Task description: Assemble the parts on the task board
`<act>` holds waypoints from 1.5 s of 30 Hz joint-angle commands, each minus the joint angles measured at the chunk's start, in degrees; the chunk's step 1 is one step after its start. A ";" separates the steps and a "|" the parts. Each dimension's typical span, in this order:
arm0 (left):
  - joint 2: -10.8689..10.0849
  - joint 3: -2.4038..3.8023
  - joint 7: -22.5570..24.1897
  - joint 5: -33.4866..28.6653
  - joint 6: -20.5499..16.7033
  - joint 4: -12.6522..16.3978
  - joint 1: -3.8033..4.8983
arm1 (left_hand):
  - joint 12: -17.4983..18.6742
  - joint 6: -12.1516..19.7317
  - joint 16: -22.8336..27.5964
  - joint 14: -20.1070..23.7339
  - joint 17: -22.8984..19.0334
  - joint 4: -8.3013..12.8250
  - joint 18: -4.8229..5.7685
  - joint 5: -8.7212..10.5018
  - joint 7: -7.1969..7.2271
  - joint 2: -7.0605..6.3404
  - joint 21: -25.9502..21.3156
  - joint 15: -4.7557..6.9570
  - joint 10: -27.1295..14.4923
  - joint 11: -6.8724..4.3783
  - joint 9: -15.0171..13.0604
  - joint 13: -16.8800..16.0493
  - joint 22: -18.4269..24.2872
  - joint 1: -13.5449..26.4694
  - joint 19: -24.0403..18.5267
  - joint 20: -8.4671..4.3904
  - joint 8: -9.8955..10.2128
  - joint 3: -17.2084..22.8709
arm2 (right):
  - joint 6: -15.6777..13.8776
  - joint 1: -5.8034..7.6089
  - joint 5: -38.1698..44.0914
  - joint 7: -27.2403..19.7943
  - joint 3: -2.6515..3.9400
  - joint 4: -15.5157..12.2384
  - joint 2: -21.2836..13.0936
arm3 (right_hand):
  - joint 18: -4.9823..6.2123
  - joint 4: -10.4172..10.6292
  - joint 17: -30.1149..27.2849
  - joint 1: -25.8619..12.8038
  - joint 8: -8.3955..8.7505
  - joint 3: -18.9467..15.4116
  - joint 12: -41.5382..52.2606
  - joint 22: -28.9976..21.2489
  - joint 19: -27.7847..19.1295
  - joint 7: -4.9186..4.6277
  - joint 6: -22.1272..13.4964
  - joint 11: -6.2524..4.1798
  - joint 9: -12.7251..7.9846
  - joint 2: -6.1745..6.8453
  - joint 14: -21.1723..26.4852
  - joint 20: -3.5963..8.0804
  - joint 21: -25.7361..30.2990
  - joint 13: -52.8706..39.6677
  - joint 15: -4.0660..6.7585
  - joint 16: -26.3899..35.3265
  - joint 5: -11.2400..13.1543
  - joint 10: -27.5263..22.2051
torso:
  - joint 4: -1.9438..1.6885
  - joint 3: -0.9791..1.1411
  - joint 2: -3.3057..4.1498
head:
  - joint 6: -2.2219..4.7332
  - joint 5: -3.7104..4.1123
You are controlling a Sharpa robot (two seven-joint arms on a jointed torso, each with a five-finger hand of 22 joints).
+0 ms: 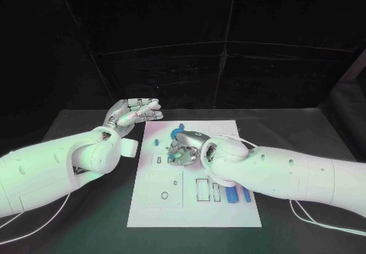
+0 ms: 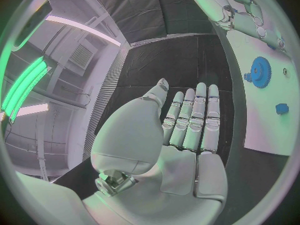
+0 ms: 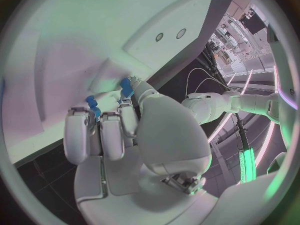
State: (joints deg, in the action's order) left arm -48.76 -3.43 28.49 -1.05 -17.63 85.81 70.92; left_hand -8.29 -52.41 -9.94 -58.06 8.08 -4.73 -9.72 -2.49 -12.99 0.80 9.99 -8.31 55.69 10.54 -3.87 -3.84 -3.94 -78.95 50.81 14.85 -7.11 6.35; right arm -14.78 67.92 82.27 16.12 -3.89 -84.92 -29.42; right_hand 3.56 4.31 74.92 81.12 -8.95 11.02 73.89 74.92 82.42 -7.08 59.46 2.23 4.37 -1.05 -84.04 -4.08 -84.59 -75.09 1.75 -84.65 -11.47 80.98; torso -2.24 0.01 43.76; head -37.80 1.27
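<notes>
Right robot hand [image 1: 185, 150] pinching blue part [image 3: 127, 87] over task board [image 1: 229, 211], left robot hand [image 1: 136, 112] apart

Right hand [image 1: 186, 150] over task board [image 1: 172, 203]

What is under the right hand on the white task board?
Under the right hand, small blue parts show at its fingers, above the task board. The hand covers the board directly beneath it, so whether the parts are over a slot cannot be seen.
</notes>
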 commanded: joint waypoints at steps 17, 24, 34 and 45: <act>0.33 0.06 0.49 0.02 0.51 -0.43 0.12 | 0.20 -0.04 0.34 -0.45 0.08 0.40 -0.78 -0.23 -0.40 0.22 -0.46 -0.06 0.44 0.04 0.07 0.07 0.07 -0.26 0.57 -0.03 0.24 -0.01 | 2.14 -0.25 1.83 1.71 -0.19 -0.16 -0.28 | -0.81 0.02 5.76 -1.14 -0.23 0.37 -0.21 2.15 0.31 0.21 0.43 -0.30 0.04 0.54 -4.06 -0.12 -0.26 -0.78 0.39 0.00 -0.25 0.14 | 0.04 -0.03 0.00 | -0.53 -0.12; 0.36 0.06 0.46 0.02 0.60 -0.54 0.12 | 0.20 -0.04 0.34 -0.45 0.08 0.40 -0.78 -0.23 -0.40 0.22 -0.46 -0.06 0.44 0.04 0.07 0.07 0.07 -0.26 0.57 -0.03 0.24 -0.01 | 2.42 -0.31 2.63 2.09 -0.20 -0.60 -0.91 | -0.81 -0.05 5.75 -1.22 -0.18 0.42 -0.25 2.16 0.33 0.19 0.35 -0.29 0.00 0.72 -4.06 -0.12 -0.27 -0.77 0.38 0.01 -0.28 0.11 | -0.01 -0.06 0.00 | -0.66 -0.18; 0.48 0.06 0.44 0.02 0.68 -0.63 0.11 | 0.20 -0.04 0.34 -0.45 0.08 0.40 -0.78 -0.23 -0.40 0.22 -0.46 -0.06 0.44 0.04 0.07 0.07 0.07 -0.26 0.57 -0.03 0.24 -0.01 | 3.09 -0.32 3.55 2.58 -0.20 -0.85 -0.95 | -0.80 -0.11 5.71 -1.43 -0.13 0.43 -0.35 2.11 0.30 0.14 0.28 -0.25 -0.04 1.05 -4.04 -0.14 -0.24 -0.72 0.36 0.04 -0.21 0.04 | -0.04 -0.09 -0.02 | -0.86 -0.27; 0.47 0.06 0.44 0.02 0.81 -0.45 0.11 | 0.23 -0.05 0.39 -0.46 0.09 0.42 -0.78 -0.23 -0.41 0.23 -0.51 -0.07 0.45 0.05 0.07 0.07 0.07 -0.22 0.60 -0.03 0.27 -0.03 | 3.70 -0.33 5.33 3.26 -0.20 -0.53 -1.11 | -0.67 -0.15 5.26 -2.59 1.28 0.71 -3.24 1.38 -0.12 -0.69 -1.88 0.38 -0.57 2.51 -3.90 -0.48 0.14 1.53 -0.12 0.38 0.14 -1.65 | 0.03 -0.07 -0.01 | -0.96 -0.17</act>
State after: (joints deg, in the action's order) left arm -48.35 -3.44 28.47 -1.05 -17.52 85.24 70.93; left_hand -8.30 -52.41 -9.94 -58.06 8.10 -4.73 -9.72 -2.49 -12.99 0.80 9.59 -8.31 55.69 10.54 -3.87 -3.84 -3.95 -78.95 50.95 14.71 -7.12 6.35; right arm -13.36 67.83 86.21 17.69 -3.83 -85.78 -30.39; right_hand 3.56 4.15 74.92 78.44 -7.90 11.66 70.91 74.91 82.40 -7.77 57.86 2.66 3.97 0.99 -84.04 -4.10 -84.58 -73.48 1.74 -84.65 -11.45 79.72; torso -2.22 -0.07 43.75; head -38.77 1.03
